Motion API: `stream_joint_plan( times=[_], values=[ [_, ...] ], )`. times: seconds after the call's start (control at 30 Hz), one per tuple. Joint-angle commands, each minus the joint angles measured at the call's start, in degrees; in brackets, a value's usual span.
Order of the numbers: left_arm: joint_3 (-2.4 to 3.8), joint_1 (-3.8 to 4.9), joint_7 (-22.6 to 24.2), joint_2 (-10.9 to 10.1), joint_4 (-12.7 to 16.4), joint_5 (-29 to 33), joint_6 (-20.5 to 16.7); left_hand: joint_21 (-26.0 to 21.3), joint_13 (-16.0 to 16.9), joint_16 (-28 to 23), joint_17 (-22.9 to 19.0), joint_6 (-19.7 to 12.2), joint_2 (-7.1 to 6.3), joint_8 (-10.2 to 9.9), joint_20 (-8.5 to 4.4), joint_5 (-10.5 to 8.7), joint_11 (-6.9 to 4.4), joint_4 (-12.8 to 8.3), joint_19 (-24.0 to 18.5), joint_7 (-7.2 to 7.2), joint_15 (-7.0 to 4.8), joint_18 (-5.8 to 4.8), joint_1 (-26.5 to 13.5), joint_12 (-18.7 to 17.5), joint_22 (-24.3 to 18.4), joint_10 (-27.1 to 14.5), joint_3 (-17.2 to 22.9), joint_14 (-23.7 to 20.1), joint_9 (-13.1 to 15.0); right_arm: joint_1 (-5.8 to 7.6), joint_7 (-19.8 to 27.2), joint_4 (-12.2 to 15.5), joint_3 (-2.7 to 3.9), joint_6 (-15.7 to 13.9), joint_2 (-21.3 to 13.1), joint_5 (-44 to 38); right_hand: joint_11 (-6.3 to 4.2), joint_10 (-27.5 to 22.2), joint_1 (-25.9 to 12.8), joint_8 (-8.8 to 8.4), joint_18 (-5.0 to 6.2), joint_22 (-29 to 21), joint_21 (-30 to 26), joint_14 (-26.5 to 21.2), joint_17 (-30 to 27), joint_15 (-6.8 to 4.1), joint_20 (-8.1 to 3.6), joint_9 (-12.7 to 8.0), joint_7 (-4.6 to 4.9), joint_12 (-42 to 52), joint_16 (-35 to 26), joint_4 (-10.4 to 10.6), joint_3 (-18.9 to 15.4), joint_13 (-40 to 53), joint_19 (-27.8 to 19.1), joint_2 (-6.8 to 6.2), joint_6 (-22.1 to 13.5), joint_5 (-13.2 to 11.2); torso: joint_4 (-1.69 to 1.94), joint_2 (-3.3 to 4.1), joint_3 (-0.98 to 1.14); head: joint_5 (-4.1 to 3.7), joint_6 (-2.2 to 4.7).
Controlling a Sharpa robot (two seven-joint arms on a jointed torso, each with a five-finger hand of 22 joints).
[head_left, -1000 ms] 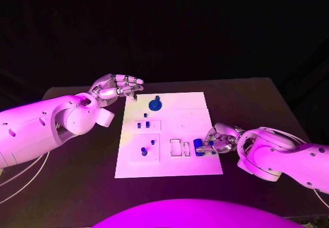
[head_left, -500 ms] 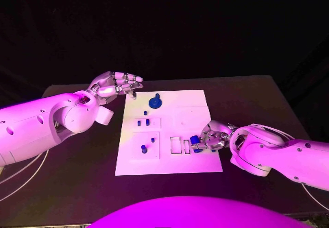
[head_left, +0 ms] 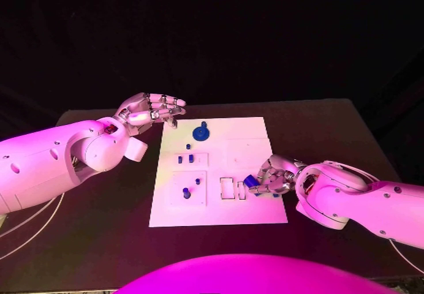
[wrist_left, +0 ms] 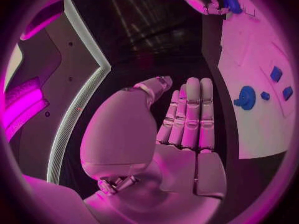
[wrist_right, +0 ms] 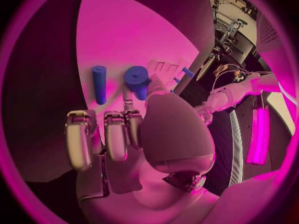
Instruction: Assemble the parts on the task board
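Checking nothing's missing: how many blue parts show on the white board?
8: round part at the far edge, five small parts down the left side, pinched part in the right hand, another on the board under that hand. More may hide beneath it.

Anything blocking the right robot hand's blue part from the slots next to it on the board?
Nothing visible. The right robot hand holds the blue cylinder just beside the rectangular slots on the task board; the board between them is bare.

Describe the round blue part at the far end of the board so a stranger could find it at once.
Start at the white board in the middle of the black table. Go to its far edge, near the left robot hand. The round part sits there: a blue disc with a knob, much wider than the small blue pegs nearer the robot.
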Motion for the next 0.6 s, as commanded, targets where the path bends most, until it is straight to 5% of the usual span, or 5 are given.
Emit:
stream_joint_plan(
  times=[0.03,0.37,0.6],
  values=[
    [0.03,0.02,0.46,0.15,0.05,0.54,0.56,-0.13,0.06,-0.25,-0.05,-0.24,0.15,0.09,0.24,-0.16,-0.15,0.13,-0.06,0.04,0.23,0.35,-0.37,0.17,-0.09,-0.42,-0.32,-0.15,-0.07,-0.21,-2.28,0.65,-0.6,-1.23,-0.65,1.69,-0.46,1.68,1.55,0.4,-0.68,14.34,0.2,5.01,10.28,-0.59,-0.3,0.52,-0.15,0.09,0.36,-4.17,5.45,9.14,5.21,1.47,0.87,0.1,-0.11,-0.01,0.04,0.08,0.26],
    [0.02,0.01,0.43,0.44,-0.2,0.55,0.52,-0.17,0.07,-0.26,-0.05,-0.24,0.17,0.1,0.24,-0.14,-0.17,0.11,-0.04,0.03,0.22,0.36,-0.32,0.2,-0.12,-0.44,-0.31,-0.15,-0.08,2.92,-1.18,4.51,-0.49,-4.74,-1.93,7.64,-0.78,1.76,-0.06,0.61,-0.64,14.28,0.0,4.96,10.0,-0.85,-0.48,0.34,-0.55,-0.05,0.26,-2.27,7.28,9.14,5.15,0.95,2.07,0.04,0.02,0.04,-0.07,-0.28,0.56],
    [0.02,0.02,0.42,0.49,-0.22,0.57,0.55,-0.17,0.07,-0.26,-0.05,-0.24,0.17,0.1,0.24,-0.14,-0.17,0.11,-0.04,0.03,0.22,0.36,-0.32,0.2,-0.12,-0.44,-0.31,-0.15,-0.08,3.61,-0.81,4.9,-0.48,-4.85,-0.61,10.34,-0.82,1.61,-0.25,0.66,-0.63,14.27,-0.05,4.96,10.05,-0.89,-0.51,0.34,-0.61,-0.29,0.27,-2.23,7.51,8.94,5.14,0.93,2.21,0.04,0.09,0.1,-0.06,-0.14,0.49]
  ],
)
